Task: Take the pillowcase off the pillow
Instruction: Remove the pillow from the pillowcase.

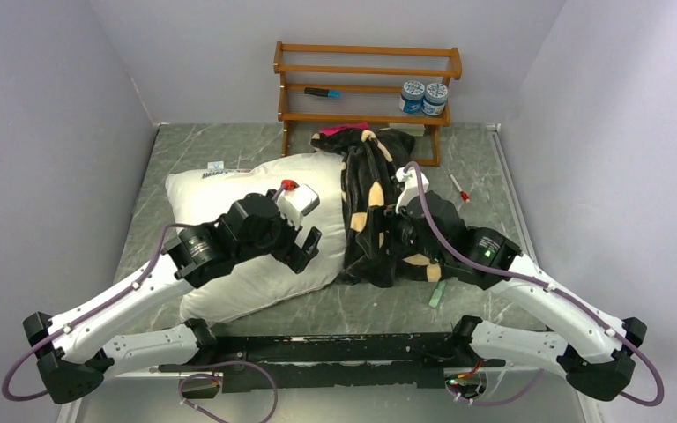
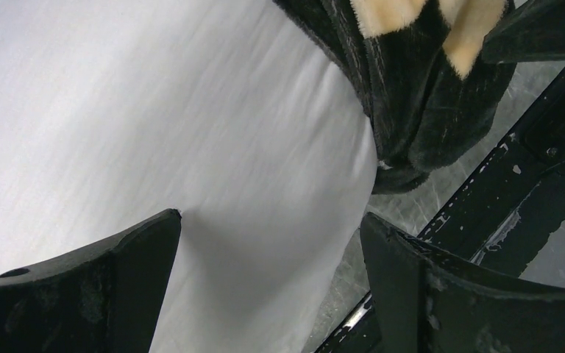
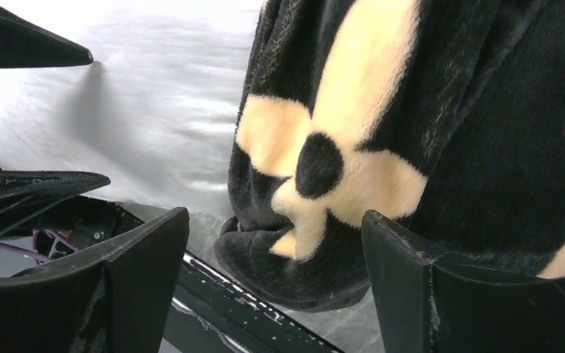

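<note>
Pillowcase (image 1: 366, 207) lies bunched against the right end of the pillow (image 1: 220, 189), with the left gripper (image 2: 272, 220) and right gripper (image 3: 276, 217) both spread wide and empty; risk: a re-grip pinching pillow with plush would drag both together.

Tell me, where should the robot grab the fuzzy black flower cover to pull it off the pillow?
Probably the thick rolled edge of the pillowcase, low at its near end, with the open right gripper coming from the right. The cover is bunched at the right end of the pillow, so that fat fold is easy to pinch and pull rightward.
</note>
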`<state>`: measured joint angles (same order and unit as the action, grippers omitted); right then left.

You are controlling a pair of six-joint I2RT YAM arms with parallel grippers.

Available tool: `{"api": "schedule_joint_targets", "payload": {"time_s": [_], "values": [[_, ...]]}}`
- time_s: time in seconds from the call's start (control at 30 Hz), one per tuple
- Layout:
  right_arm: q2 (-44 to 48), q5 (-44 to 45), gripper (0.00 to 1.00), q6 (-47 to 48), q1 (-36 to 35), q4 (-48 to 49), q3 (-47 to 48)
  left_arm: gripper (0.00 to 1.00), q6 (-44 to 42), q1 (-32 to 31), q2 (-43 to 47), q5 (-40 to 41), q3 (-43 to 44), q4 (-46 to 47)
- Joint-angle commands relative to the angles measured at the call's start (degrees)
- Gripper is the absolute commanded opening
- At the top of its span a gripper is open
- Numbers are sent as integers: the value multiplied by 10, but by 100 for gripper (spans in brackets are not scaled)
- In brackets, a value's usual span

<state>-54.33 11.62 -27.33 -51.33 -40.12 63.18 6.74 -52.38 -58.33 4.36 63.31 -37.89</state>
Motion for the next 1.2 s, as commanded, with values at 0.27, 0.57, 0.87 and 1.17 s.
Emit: {"api": "schedule_joint_targets", "payload": {"time_s": [0.27, 0.57, 0.87, 1.17], "values": [[-36, 118, 95, -107, -74, 3, -56, 96, 1, -46, 29, 61, -53, 72], [-99, 180, 97, -125, -73, 25, -84, 96, 4, -91, 14, 84, -63, 95], [-104, 215, 50, -65, -69, 30, -71, 96, 2, -168, -28, 184, -57, 85], [-54, 183, 0, 7, -38, 66, -36, 97, -18, -229, -60, 264, -63, 94]]}}
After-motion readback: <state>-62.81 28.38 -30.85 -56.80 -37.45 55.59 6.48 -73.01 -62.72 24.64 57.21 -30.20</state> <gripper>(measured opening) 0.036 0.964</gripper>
